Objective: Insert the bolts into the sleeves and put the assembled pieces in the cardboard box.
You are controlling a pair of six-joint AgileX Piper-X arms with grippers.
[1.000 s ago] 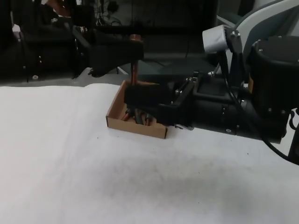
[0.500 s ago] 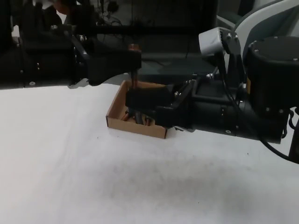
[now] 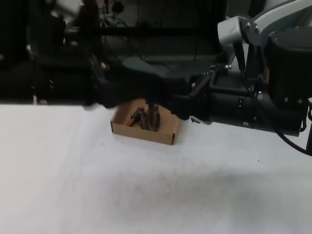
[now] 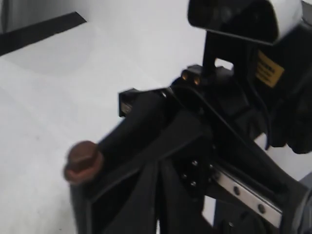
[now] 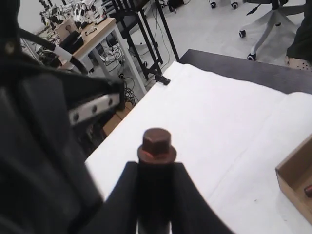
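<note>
A black sleeve with a copper bolt head on top stands between the fingers of my right gripper, which is shut on it. In the high view this piece hangs upright from the right gripper, and its lower end is well above the cardboard box. The left gripper is a dark blur close against it, just over the box. From the left wrist view the bolt head sticks out of dark parts, with the right arm behind. Several assembled pieces lie in the box.
White cloth covers the bench, open in front of and to the left of the box. The bulky right arm fills the space right of the box. A box corner shows beside the cloth. Desks and a chair stand beyond the bench.
The left arm came down toward the box. The bolt that stood tall above the sleeve now sits deep in it. The left arm shifted right, over the box.
</note>
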